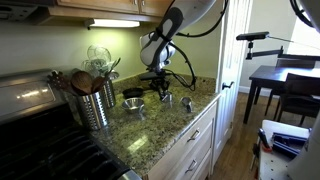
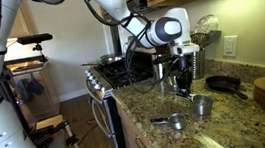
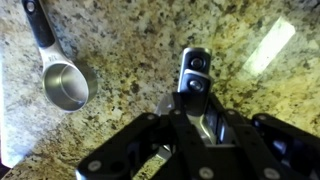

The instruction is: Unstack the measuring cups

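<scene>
We find the gripper (image 3: pixel 196 102) narrowed onto a cup handle (image 3: pixel 195 64) low over the counter (image 3: pixel 130 40), apparently pinching it. One cup (image 3: pixel 66 86) lies well apart. Separation is in hand; next we judge a straight lift, watching for any nested cup following

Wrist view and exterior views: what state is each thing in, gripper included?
Small silver metal measuring cup with long handle: upright on granite counter, empty, unstacked, clear of gripper.
Black Robotiq gripper: jaws close together around something small and shiny; grip unconfirmed.
Tall perforated steel utensil holder: upright, holding wooden spoons.
Silver metal bowl: upright on the counter, untouched.
</scene>
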